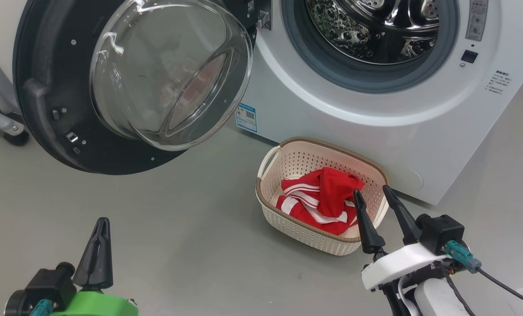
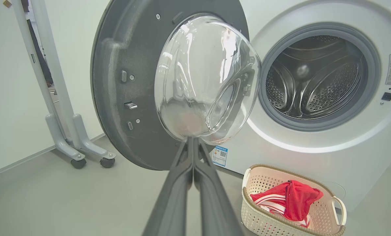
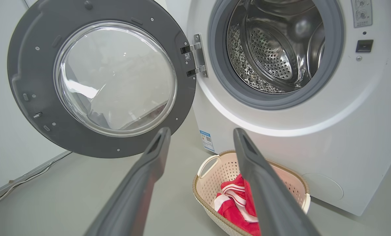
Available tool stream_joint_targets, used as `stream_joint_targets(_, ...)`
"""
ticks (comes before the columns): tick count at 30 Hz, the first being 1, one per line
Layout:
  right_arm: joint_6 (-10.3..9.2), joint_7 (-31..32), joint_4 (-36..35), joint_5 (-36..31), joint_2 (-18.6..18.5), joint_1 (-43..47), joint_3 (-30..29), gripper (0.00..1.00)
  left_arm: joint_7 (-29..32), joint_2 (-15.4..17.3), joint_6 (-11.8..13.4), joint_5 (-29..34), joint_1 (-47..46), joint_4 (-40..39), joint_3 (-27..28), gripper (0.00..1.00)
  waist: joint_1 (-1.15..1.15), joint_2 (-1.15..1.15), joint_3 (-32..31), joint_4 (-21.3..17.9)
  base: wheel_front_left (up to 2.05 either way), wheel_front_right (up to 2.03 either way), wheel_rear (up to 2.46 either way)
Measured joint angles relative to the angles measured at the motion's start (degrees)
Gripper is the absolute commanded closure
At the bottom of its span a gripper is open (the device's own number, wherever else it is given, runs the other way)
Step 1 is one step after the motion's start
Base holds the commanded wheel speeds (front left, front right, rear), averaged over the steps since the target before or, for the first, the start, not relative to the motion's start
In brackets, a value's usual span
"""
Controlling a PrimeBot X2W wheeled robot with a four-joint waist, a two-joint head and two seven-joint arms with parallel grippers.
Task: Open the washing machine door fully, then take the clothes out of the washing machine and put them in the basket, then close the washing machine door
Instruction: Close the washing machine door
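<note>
The washing machine point(image 1: 375, 109) stands at the back with its steel drum point(image 1: 375, 26) bare inside. Its door point(image 1: 59, 87) is swung wide open to the left, glass bowl point(image 1: 169, 74) bulging toward me. The cream basket point(image 1: 288, 162) sits on the floor against the machine's front, with the red white-striped clothes point(image 1: 323, 197) lying in it. My right gripper point(image 1: 373, 193) hangs open just over the basket's right near edge, nothing between its fingers. My left gripper point(image 1: 101, 221) is shut and empty at the lower left, well short of the door point(image 2: 130, 98).
A grey wheeled stand point(image 2: 74, 141) is left of the door by the wall. Open grey floor point(image 1: 178, 228) lies between my grippers and in front of the basket. A black cable point(image 1: 503, 285) trails from my right wrist.
</note>
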Motion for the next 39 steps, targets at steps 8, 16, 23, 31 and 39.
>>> stream_joint_targets(8,-0.15,0.0,-1.2,-0.5,-0.1,0.0,-0.5,0.00,0.0,0.0,-0.1,0.0,0.0,-1.7,0.5,1.00,0.00,0.00,1.7,0.0,0.00,0.00,0.00)
stream_joint_targets(16,-0.15,0.0,-1.4,-2.9,-0.4,-1.0,1.4,0.00,0.0,4.8,-0.2,0.5,-2.9,-6.3,5.3,1.00,0.00,0.00,5.3,-0.7,0.00,0.00,0.00)
stream_joint_targets(23,-0.15,0.0,-1.5,-4.2,-1.9,-3.1,1.8,0.00,-0.3,12.7,-0.3,0.1,-10.8,-9.3,12.3,1.00,0.00,0.00,9.0,-1.9,0.00,0.00,0.00)
stream_joint_targets(31,-0.13,0.1,-1.2,-5.2,-3.0,-5.3,2.3,0.00,1.9,21.0,-0.8,-4.2,-20.3,-7.6,20.0,1.00,0.00,0.00,12.0,-4.2,0.00,0.00,0.00)
stream_joint_targets(39,-0.10,0.1,-0.3,-5.2,-2.9,-5.8,3.1,0.00,9.6,23.5,-0.8,-16.7,-29.4,4.8,27.8,1.00,0.00,0.00,12.9,-6.9,0.00,0.00,0.00)
